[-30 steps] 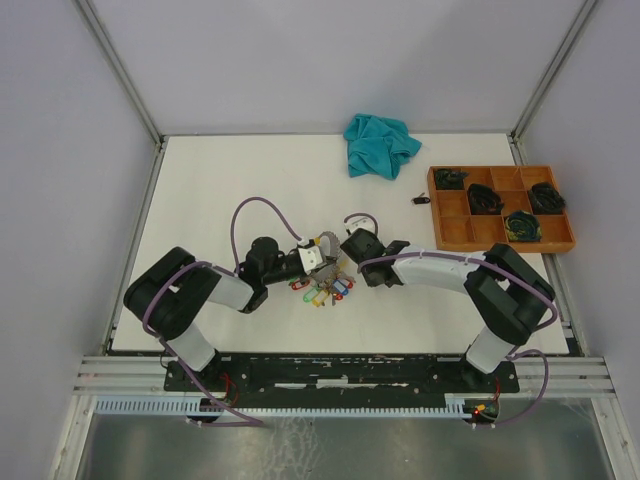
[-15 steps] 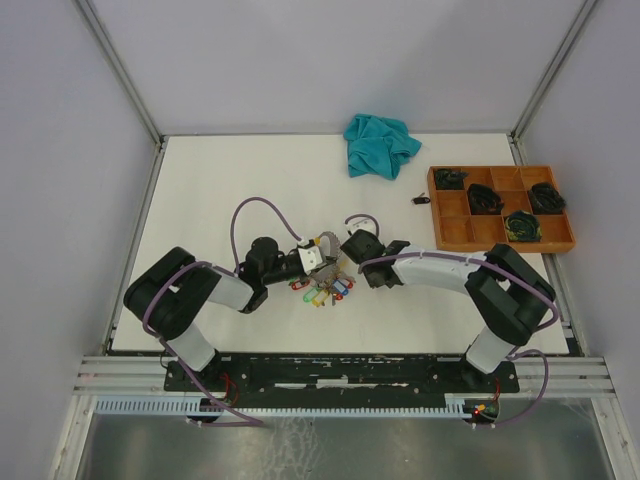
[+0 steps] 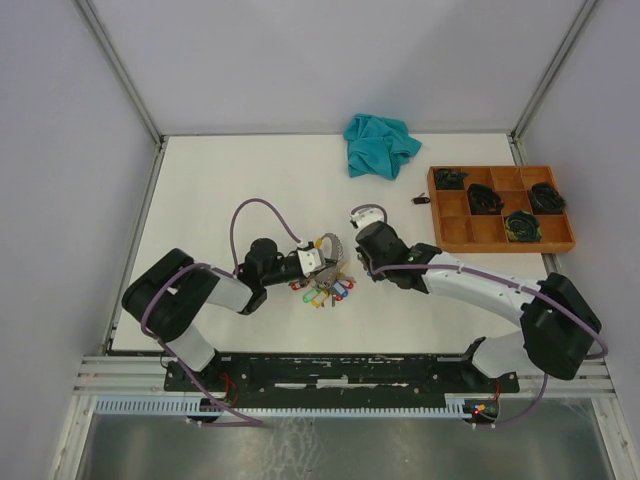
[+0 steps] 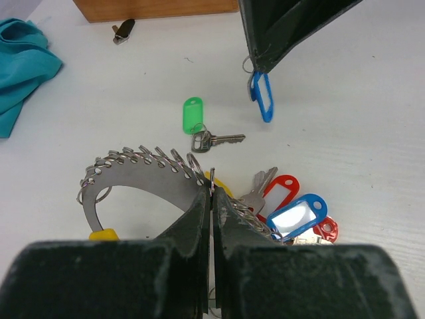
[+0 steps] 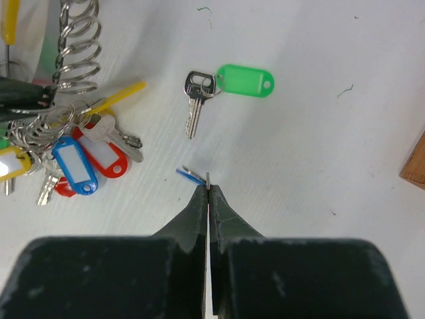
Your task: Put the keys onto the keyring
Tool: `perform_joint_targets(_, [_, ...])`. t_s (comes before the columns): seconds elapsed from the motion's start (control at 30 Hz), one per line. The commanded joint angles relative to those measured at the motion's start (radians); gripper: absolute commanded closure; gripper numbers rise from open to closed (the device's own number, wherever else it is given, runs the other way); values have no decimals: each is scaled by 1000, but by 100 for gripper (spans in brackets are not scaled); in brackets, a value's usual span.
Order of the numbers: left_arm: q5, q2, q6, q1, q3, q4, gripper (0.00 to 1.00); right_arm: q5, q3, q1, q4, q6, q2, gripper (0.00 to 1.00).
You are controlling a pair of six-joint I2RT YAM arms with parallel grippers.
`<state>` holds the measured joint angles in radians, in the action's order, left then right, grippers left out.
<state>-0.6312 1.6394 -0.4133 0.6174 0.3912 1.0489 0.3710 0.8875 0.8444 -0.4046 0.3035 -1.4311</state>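
My left gripper [image 3: 318, 256] [image 4: 212, 189] is shut on the keyring [image 4: 149, 176], a curved silver piece with several small loops strung along it. A bunch of keys [image 4: 292, 209] with red, blue and yellow tags hangs from it onto the table [image 3: 326, 288]. My right gripper [image 3: 368, 240] [image 5: 208, 186] is shut on a blue-tagged key [image 4: 261, 93], held just above the table right of the bunch. The whole tag shows past its fingertips. A green-tagged key [image 4: 199, 126] [image 5: 229, 86] lies loose on the table between the two grippers.
A teal cloth [image 3: 380, 145] lies at the back of the table. A wooden compartment tray [image 3: 455, 232] with dark items stands at the right. A small dark clip [image 3: 421, 200] [image 4: 123, 30] lies just left of the tray.
My right gripper has risen with the blue-tagged key in it, and its arm has stretched out. My left gripper has stayed still.
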Motion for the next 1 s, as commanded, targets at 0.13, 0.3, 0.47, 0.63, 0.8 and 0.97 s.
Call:
perform_joint_targets(0.13, [-24, -49, -1, 6, -11, 56, 97, -102, -83, 3, -51, 13, 140, 99])
perform_joint_targets(0.3, [-24, -48, 3, 5, -16, 70, 97, -250, -117, 7, -194, 76, 234, 99])
perform_joint_targets(0.47, [-25, -47, 5, 6, -16, 75, 97, -249, -143, 7, -171, 103, 224, 99])
perform_joint_targets(0.63, [-18, -44, 5, 7, -17, 79, 97, -115, -199, 7, 41, 142, 151, 99])
perform_joint_targets(0.8, [-16, -34, 7, 7, -19, 91, 97, -38, -238, 9, 237, 162, 56, 100])
perform_joint_targets(0.97, [-10, -31, 8, 7, -20, 98, 97, -19, -228, 12, 251, 179, -19, 97])
